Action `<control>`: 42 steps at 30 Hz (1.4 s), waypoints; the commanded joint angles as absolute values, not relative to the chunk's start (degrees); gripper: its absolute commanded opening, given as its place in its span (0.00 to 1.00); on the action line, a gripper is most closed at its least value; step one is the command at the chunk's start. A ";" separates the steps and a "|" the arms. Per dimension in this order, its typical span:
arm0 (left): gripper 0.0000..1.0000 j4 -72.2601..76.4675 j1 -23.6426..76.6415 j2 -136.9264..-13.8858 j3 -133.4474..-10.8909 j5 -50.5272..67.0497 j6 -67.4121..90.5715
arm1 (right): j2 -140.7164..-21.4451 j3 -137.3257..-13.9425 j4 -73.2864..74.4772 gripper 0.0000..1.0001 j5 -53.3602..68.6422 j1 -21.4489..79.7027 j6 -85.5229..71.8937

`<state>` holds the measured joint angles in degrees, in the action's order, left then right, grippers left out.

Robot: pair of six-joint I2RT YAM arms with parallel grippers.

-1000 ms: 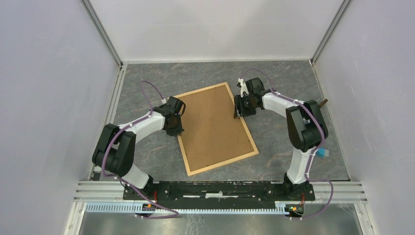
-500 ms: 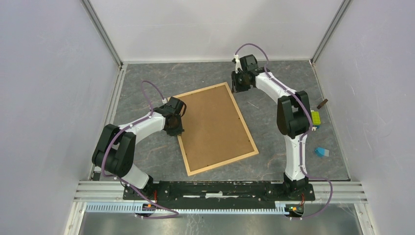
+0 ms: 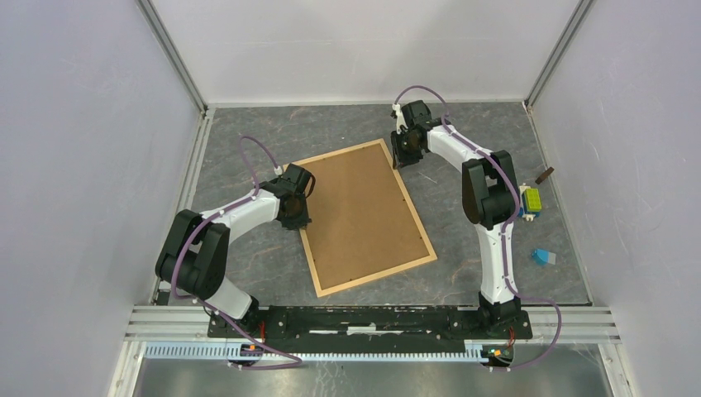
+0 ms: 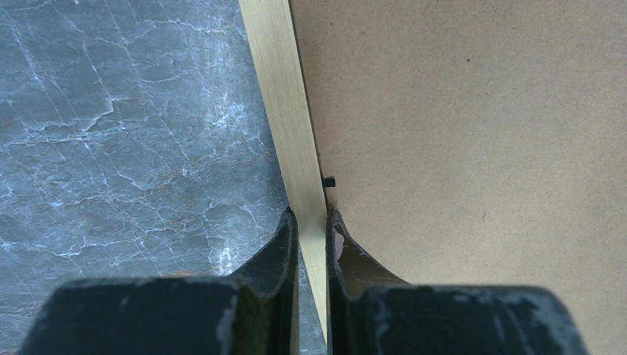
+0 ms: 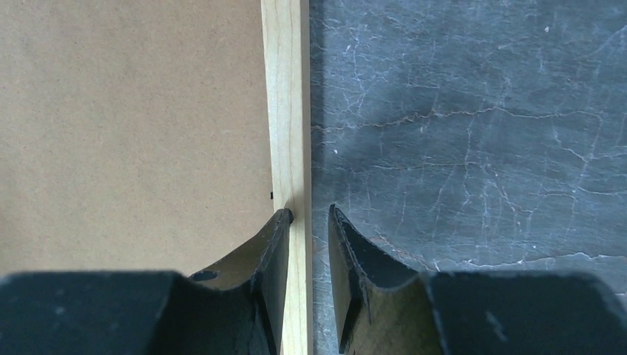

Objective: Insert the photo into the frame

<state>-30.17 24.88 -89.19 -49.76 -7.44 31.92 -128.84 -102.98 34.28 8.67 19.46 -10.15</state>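
frame point(image 3: 410, 198) backing-side up on surface point(image 3: 273, 265), left tool point(image 4: 311, 222) clamped on its left rail, right tool point(image 5: 309, 214) part-open astride its right rail, holding nothing

The frame point(image 4: 285, 111) is lying on the table point(image 3: 248, 132), the board point(image 3: 360, 213) sitting inside it, a block point(image 3: 531, 201) lying well to its right.

Grey marbled table point(image 3: 248, 141), frame point(image 4: 281, 96) flat at picture centre.
Frame lies back up, slightly skewed, brown backing board point(image 3: 360, 211) filling it. Right side of the picture: yellow-green block point(image 3: 533, 201), blue piece point(image 3: 542, 256) below it, small brown bit point(image 3: 544, 175) near the right wall.
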 commanded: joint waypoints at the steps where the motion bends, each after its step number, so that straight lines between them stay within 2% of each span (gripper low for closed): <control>1: 0.02 -30.06 26.50 -90.61 -48.25 -6.42 28.04 | -130.51 -104.88 34.08 0.31 7.75 19.42 -9.67; 19: 0.02 -29.95 26.63 -91.05 -48.52 -6.15 28.17 | -131.91 -104.20 33.37 0.31 9.72 19.88 -9.93; 31: 0.02 -29.97 26.63 -90.96 -48.56 -6.13 28.13 | -133.49 -106.88 35.89 0.31 4.35 19.96 -10.08; 37: 0.02 -31.62 28.15 -90.41 -48.71 -9.17 28.72 | -128.18 -107.52 36.31 0.41 8.89 19.97 -10.16; 42: 0.02 -34.45 30.60 -88.00 -48.05 -8.39 38.66 | -121.93 -105.51 35.58 0.43 8.63 18.97 -10.25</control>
<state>-30.50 27.68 -88.97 -49.76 -11.49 32.99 -130.06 -105.71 35.64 8.78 19.77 -10.37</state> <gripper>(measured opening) 0.157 0.427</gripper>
